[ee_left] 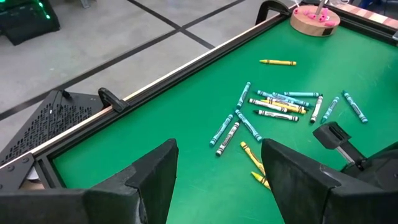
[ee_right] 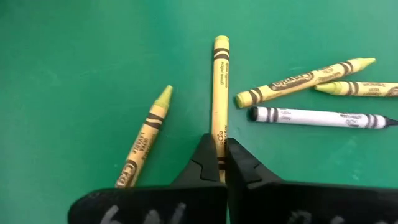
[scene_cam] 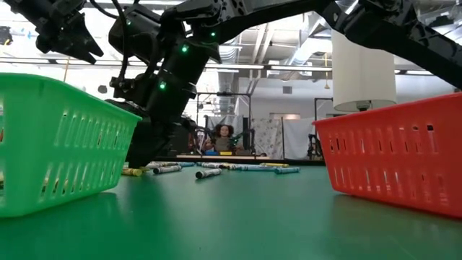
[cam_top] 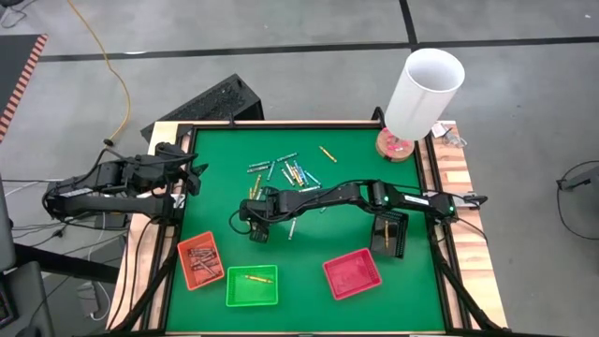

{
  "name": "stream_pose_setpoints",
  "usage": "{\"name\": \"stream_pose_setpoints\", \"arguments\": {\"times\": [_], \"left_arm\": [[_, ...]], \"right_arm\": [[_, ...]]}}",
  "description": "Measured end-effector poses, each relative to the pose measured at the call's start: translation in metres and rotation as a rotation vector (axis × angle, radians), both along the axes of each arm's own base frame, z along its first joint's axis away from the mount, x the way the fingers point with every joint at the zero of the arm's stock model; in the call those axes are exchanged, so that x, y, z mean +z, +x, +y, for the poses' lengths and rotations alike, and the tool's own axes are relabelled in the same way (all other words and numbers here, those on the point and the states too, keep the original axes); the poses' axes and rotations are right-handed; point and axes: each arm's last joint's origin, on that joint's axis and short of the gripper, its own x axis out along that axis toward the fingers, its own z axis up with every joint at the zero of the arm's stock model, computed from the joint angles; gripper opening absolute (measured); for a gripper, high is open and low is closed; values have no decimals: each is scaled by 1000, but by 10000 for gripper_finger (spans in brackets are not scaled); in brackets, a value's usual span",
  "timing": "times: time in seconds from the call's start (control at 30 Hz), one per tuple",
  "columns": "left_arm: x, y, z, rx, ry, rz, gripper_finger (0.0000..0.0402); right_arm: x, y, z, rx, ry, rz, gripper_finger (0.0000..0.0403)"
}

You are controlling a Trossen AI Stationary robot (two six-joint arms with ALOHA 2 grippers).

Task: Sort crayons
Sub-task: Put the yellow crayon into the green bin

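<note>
Several crayons (cam_top: 285,170) lie scattered on the green mat (cam_top: 309,239) at centre back; they also show in the left wrist view (ee_left: 280,102). My right gripper (cam_top: 255,225) reaches in from the right to the mat's centre-left and is shut on a yellow crayon (ee_right: 219,81). Beside it lie a yellow-green crayon (ee_right: 146,140), another yellow one (ee_right: 305,79) and a silvery grey one (ee_right: 317,117). My left gripper (ee_left: 217,186) hangs open and empty over the table's left edge (cam_top: 192,173). My right gripper pinches the yellow crayon between its two fingers near one end (ee_right: 219,138), on its two long sides. The fingers come from above, pointing down, across the crayon. The rest of the crayon runs out ahead of the fingertips, level with the mat; whether it is lifted, I cannot tell.
Along the near side stand an orange tray (cam_top: 183,254) with reddish-brown crayons, a green tray (cam_top: 234,298) with one crayon and a red tray (cam_top: 329,271); a black tray (cam_top: 401,234) is at right. A white cylinder (cam_top: 426,94) on a round wooden base (cam_top: 400,148) stands at back right.
</note>
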Motion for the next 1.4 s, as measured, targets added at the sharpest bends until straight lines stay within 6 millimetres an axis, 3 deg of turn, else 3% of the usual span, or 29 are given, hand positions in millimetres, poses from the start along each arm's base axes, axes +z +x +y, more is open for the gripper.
{"name": "stream_pose_setpoints", "arguments": {"times": [0.37, 0.47, 0.83, 1.07, 1.4], "left_arm": [[0, 0, 0, 1, 1, 0, 223], [0, 0, 0, 0, 2, 2, 223], [0, 0, 0, 0, 2, -1, 223], [1, 0, 0, 1, 1, -6, 223], [1, 0, 0, 8, -9, -20, 223]], "right_arm": [[30, -3, 1, -1, -4, -62, 1], [47, -7, 7, 7, -11, -91, 1], [99, -29, 69, 179, -42, -189, 0], [103, -36, 115, 268, -28, -244, 0], [103, -46, 152, 295, 25, -267, 0]]}}
